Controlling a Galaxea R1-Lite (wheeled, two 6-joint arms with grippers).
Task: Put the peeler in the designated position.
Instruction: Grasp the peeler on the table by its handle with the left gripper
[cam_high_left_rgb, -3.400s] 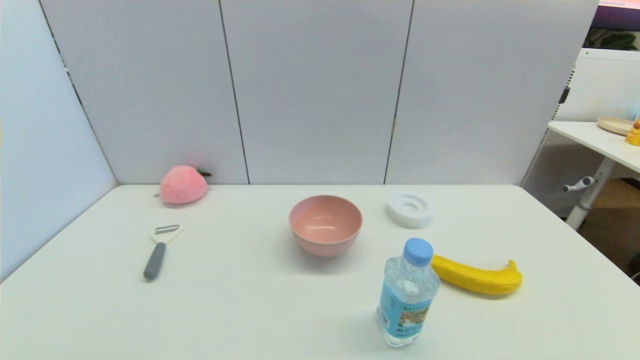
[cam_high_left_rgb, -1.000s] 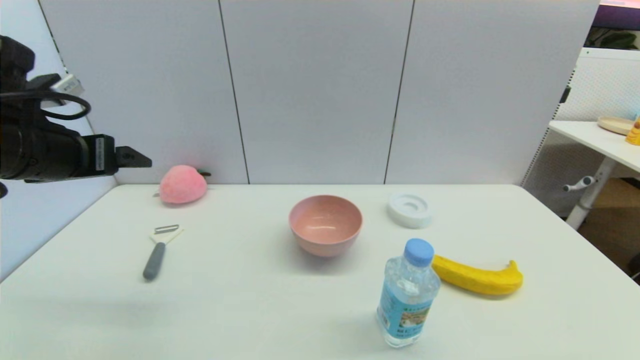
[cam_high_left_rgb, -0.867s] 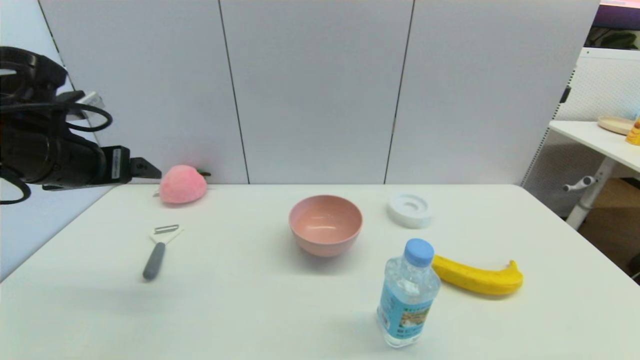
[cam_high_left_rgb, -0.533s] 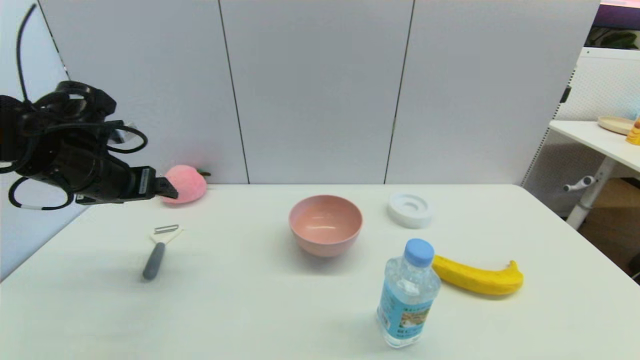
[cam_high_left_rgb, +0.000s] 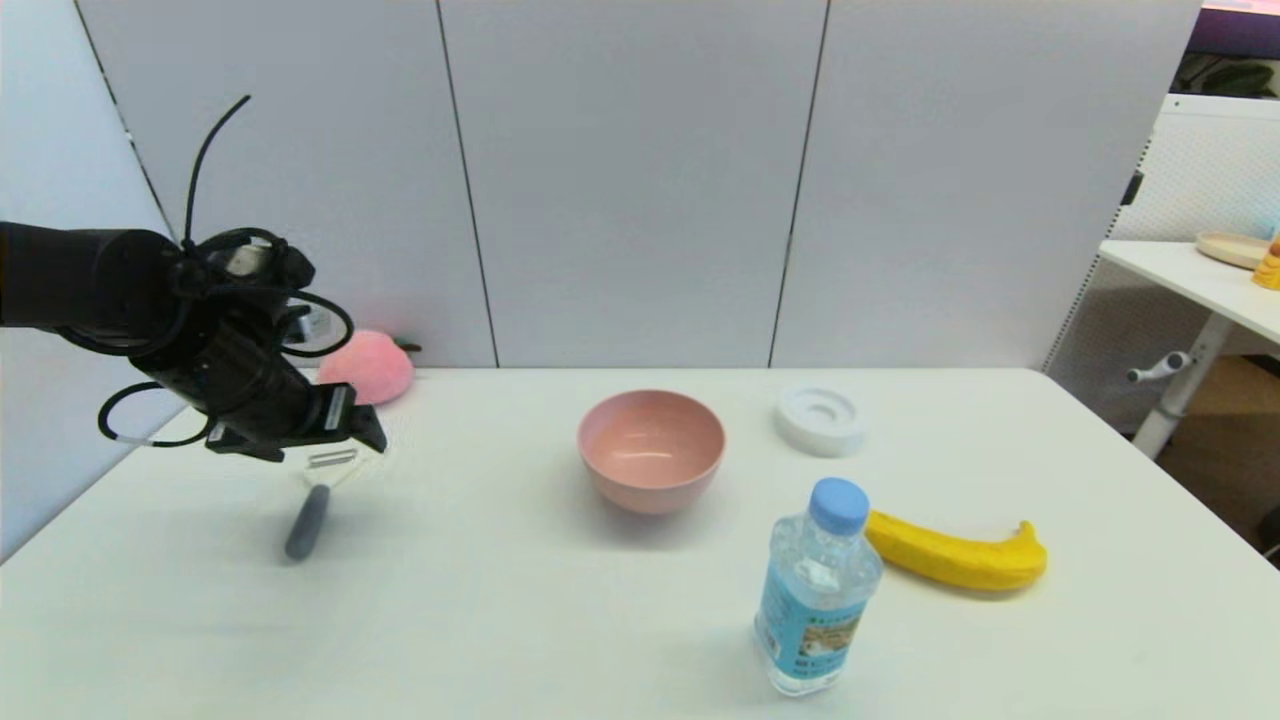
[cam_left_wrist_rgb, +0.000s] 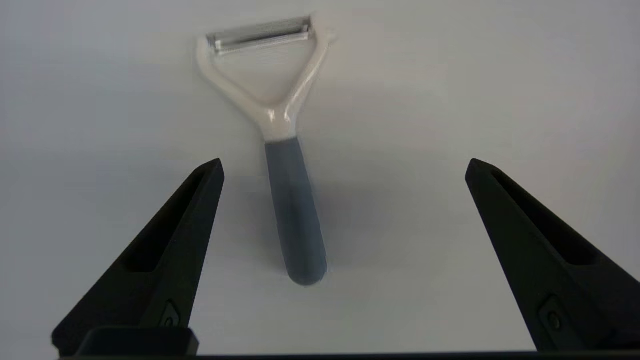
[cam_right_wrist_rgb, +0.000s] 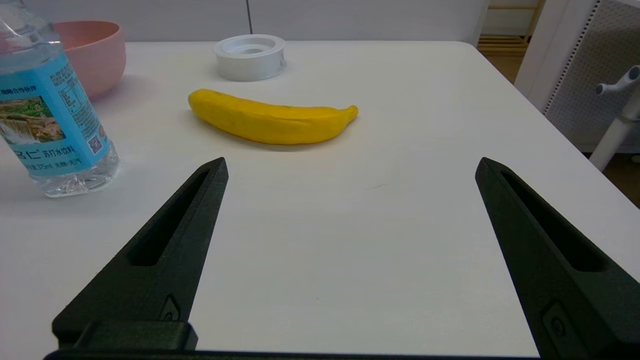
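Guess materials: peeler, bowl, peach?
Peeler: head looks like glossy cream plastic, with highlights at the fork; handle matte grey, maybe rubbery; blade thin and metallic. Bowl: matte pink, smooth, likely plastic or composite. Peach: fuzzy pink surface, probably plush.

Peeler (cam_high_left_rgb: 312, 500) flat on my bench (cam_high_left_rgb: 560, 620), left side, nearer the back than the front edge. Small Y-shape: slim dark grey handle, cream-white forked head, thin metal blade across the fork. Handle end points toward me, blade end toward the back wall, slightly angled. In my left wrist view the peeler (cam_left_wrist_rgb: 280, 150) lies whole and unobstructed on plain white surface, nothing touching it. Designated position: plain white bench, no marker, can't pin it down.
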